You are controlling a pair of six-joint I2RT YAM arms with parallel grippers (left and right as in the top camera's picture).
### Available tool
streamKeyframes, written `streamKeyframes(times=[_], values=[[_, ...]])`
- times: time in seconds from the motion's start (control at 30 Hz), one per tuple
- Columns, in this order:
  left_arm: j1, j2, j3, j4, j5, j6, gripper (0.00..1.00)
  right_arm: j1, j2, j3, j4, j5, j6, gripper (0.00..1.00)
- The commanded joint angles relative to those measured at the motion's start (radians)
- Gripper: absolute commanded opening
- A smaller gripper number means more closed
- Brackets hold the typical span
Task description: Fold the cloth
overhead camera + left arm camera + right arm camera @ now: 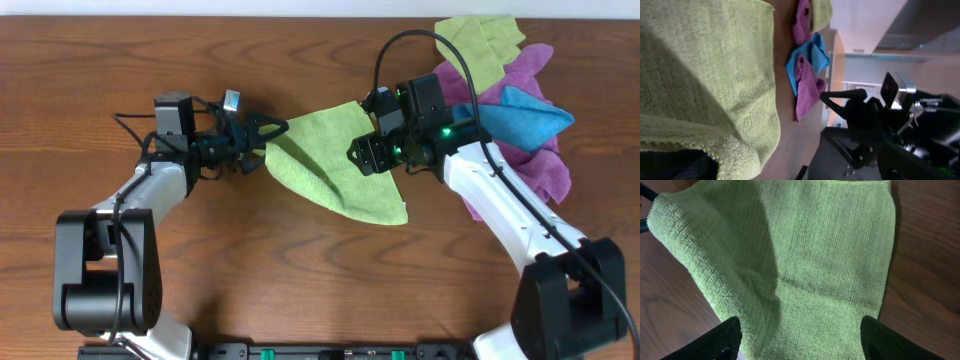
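Brown table [300,280] bore the cloth [340,165] at its middle, between both arms. Your left fingers [264,129] were wide open at its left corner; your right fingers [722,341] hovered spread above its right half.

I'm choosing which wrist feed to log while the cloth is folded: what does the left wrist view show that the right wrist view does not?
Only the left wrist: the purple cloth and blue cloth beyond, plus the black right arm. Both: the right gripper, fingers wide apart, and the lime-green square microfibre cloth over the brown wooden table.
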Motion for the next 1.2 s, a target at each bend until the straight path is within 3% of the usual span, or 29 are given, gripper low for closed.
streamKeyframes(times=[0.0, 0.3, 0.37, 0.4, 0.5, 0.53, 0.8, 1.17], values=[[0.000, -0.021, 0.014, -0.008, -0.040, -0.013, 0.96, 0.005, -0.012, -0.001, -0.002, -0.011, -0.001, 0.77], [0.000, -0.021, 0.014, -0.122, -0.141, 0.086, 0.96, 0.006, -0.011, -0.001, 0.009, -0.011, -0.001, 0.78], [0.000, -0.021, 0.014, -0.124, -0.148, 0.092, 0.96, 0.010, -0.008, -0.001, 0.031, -0.011, -0.002, 0.72], [0.000, -0.021, 0.014, -0.124, -0.148, 0.092, 0.96, 0.011, -0.005, -0.001, 0.045, -0.010, -0.002, 0.64], [0.000, -0.021, 0.014, -0.128, -0.148, 0.092, 0.96, 0.010, 0.007, -0.001, 0.113, 0.014, 0.001, 0.07], [0.000, -0.021, 0.014, -0.130, -0.148, 0.092, 0.96, 0.010, 0.011, -0.001, 0.138, 0.032, 0.016, 0.02], [0.000, -0.021, 0.014, -0.130, -0.147, 0.092, 0.96, 0.032, 0.119, 0.004, 0.285, 0.090, 0.033, 0.01], [-0.027, -0.021, 0.014, -0.130, -0.149, 0.096, 0.96, 0.043, 0.317, 0.157, 0.263, 0.204, -0.039, 0.01]])
